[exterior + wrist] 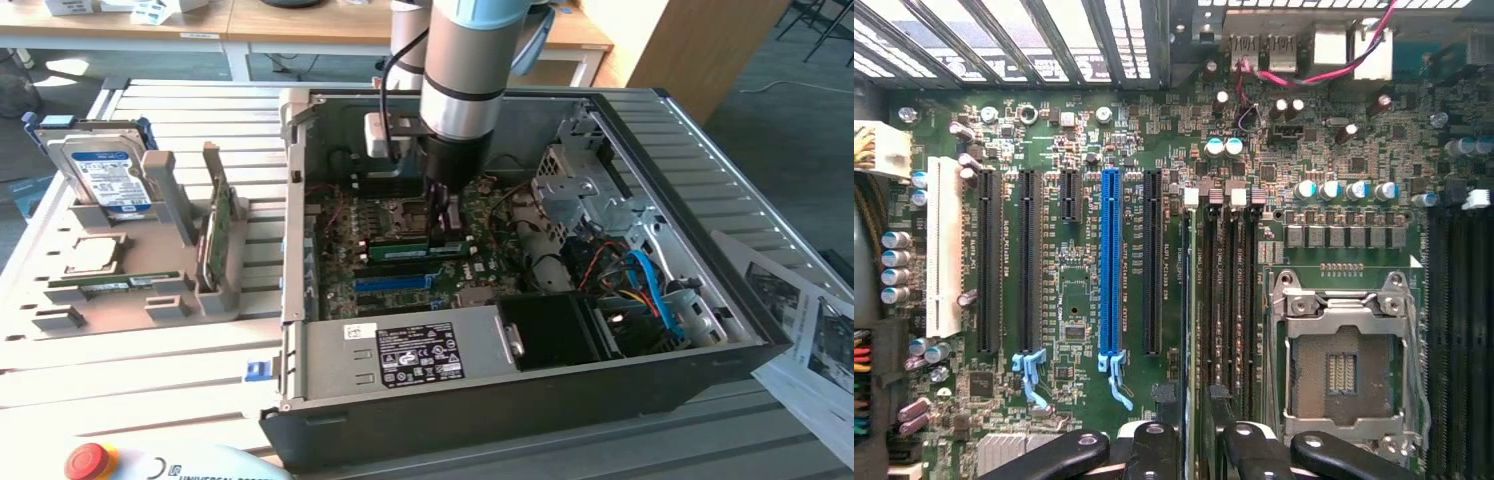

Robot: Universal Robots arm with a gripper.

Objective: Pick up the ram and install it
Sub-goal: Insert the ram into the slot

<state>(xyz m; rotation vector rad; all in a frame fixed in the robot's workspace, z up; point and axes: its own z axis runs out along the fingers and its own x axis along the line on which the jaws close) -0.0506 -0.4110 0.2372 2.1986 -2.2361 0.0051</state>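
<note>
1. Exterior view: the arm reaches down into the open computer case (pixel 561 410); the gripper (pixel 447 235) stands over the middle of the motherboard (pixel 340 265), well away from the case walls.
2. The ram (pixel 400 248) lies lengthwise between the processor socket (pixel 400 212) and the blue slot (pixel 398 283); the gripper is near the stick's middle, a little toward the exterior view's right; whether it clamps the stick or merely straddles it, I cannot tell.
3. The stick looks level and low on the board, so the step in hand is probably seating it in its slot; a straight downward push with no sideways drag suits this best.
4. Wrist view: the ram (pixel 1192 320) shows edge-on as a thin green line; it runs just beside the black memory slots (pixel 1232 300) and parallel to them, on their side toward the blue slot (pixel 1110 260); the gripper (pixel 1202 445) sits astride it near the middle.
5. Keeping that line parallel to the neighbouring slots matters; any twist would likely jam the contacts.
6. Because the hold is somewhat off centre, the far end by the white clip (pixel 1191 197) may ride high; gentle, even pressure seems wise, and both ends should sink alike.
</note>
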